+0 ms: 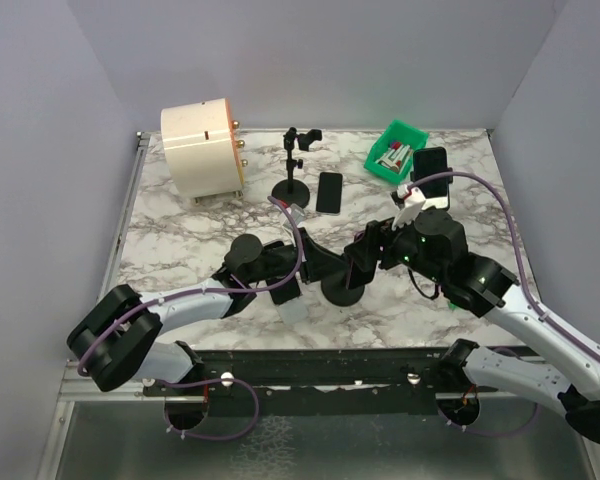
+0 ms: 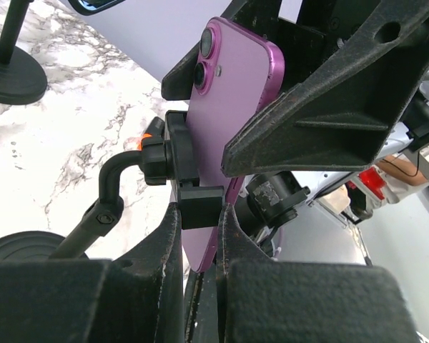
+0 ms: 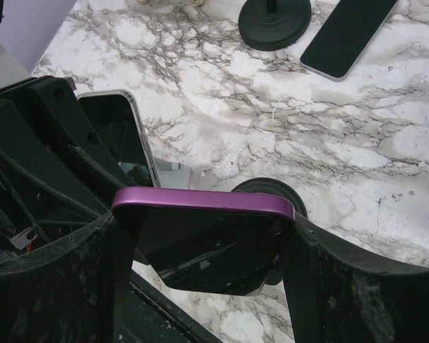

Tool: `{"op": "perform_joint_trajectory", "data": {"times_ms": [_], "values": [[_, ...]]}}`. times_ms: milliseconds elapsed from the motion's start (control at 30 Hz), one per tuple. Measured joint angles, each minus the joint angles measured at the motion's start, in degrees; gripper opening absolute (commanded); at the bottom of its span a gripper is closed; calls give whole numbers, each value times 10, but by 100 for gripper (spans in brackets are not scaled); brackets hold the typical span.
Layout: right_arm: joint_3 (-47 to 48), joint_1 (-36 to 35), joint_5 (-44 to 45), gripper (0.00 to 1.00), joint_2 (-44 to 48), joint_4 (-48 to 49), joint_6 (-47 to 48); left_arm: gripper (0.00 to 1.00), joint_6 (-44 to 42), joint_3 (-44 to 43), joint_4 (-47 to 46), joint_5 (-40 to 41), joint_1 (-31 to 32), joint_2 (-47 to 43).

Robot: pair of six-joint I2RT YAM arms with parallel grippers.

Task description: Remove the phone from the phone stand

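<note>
I'm looking down on a marble bench [image 1: 180, 250] with both arms reaching in to meet near its middle, the left arm [image 1: 180, 305] from the left and the right arm [image 1: 520, 320] from the right. At the back left stands a cream drum-shaped appliance [image 1: 202, 148], and at the back right a green bin [image 1: 395, 148] holding small items I can't make out. A spare black stand [image 1: 293, 175] sits at the back centre with a black phone [image 1: 329, 192] lying flat just beside its base, and another dark phone [image 1: 430, 165] stands propped near the bin. The phone stand [image 2: 175, 153] that matters is between the two wrists, its round base on the bench and its bent neck rising to the cradle. The purple phone [image 2: 232, 107] sits upright in that cradle, camera lenses at the top. The left gripper [image 2: 200, 229] has its fingers [image 2: 157, 250] clenched almost together on the cradle's black foot, the phone's lower end showing in the slit between them. The right gripper [image 3: 204, 236] has its fingers [image 3: 322, 271] spread wide, grasping the purple phone across its width, one against each long edge.
</note>
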State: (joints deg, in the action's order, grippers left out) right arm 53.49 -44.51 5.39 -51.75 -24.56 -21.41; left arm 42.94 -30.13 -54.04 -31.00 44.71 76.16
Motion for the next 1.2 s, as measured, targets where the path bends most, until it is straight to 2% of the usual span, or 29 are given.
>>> {"op": "perform_joint_trajectory", "data": {"times_ms": [700, 800, 933, 1200], "values": [[-7, 0, -89, 1, 44, 13, 10, 1, 9, 0, -15, -11, -7, 14], [-6, 0, -98, 1, 44, 20, 3, 9, 2, -2, -12, -11, -3, 14], [14, 0, -109, 1, 44, 19, -1, 26, -10, -3, -9, -11, 3, 14], [93, 0, -124, 1, 42, 13, 2, 46, -25, -4, 2, -11, 8, 12]]}}
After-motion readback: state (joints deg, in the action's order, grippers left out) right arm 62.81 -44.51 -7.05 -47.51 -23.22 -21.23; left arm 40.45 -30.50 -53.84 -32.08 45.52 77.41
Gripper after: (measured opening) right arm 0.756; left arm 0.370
